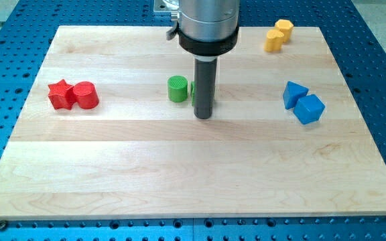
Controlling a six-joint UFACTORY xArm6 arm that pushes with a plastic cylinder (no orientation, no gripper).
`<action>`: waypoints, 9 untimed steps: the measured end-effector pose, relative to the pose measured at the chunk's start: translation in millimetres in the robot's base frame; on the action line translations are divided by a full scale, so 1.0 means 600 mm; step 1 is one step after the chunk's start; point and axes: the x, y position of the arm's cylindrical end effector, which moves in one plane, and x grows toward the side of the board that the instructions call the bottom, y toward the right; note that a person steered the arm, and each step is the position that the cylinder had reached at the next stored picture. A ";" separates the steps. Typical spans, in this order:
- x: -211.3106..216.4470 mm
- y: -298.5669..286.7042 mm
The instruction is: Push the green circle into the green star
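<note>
The green circle [177, 88] stands on the wooden board a little above the middle. Right of it, a sliver of the green star [192, 90] shows; most of it is hidden behind my rod. The two green blocks look to be touching or nearly so. My tip [203, 116] rests on the board just below and right of the green circle, in front of the green star.
A red star [61, 94] and red circle [85, 95] sit together at the view's left. Two blue blocks, a triangle [294, 94] and a cube [309, 108], lie at the right. Two yellow blocks [278, 35] sit at the top right. The board's near edge [193, 215] borders a blue perforated table.
</note>
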 end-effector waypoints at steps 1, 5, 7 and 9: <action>0.016 0.001; 0.045 0.012; 0.047 0.036; 0.058 0.061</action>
